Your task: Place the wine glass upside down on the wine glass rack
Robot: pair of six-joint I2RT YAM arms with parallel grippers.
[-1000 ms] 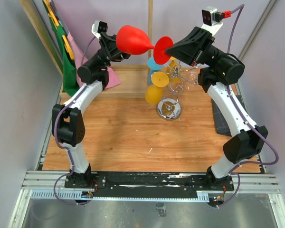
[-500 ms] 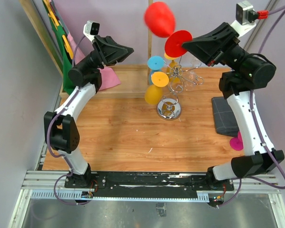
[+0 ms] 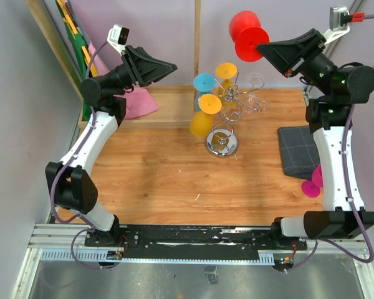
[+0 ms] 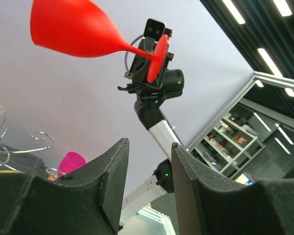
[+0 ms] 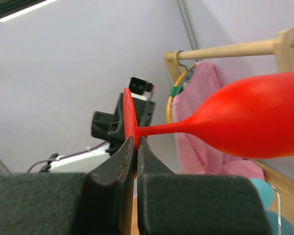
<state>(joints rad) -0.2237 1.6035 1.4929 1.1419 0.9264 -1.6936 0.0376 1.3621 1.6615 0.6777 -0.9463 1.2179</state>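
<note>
Red wine glass sideways aloft; raised right pincer clamps foot.

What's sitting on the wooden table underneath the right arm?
A dark grey checked cloth and a magenta plastic glass. The right arm covers the cloth's right edge and part of the glass, hiding its full shape.

Much of the red wine glass is going unseen.
From above, its foot is covering most of the bowl and is partly hidden by the right gripper fingertips; in the right wrist view the bowl is running off the right edge. The right arm is blocking part of a pink glass, and hanging glasses are masking the wine glass rack stem.
</note>
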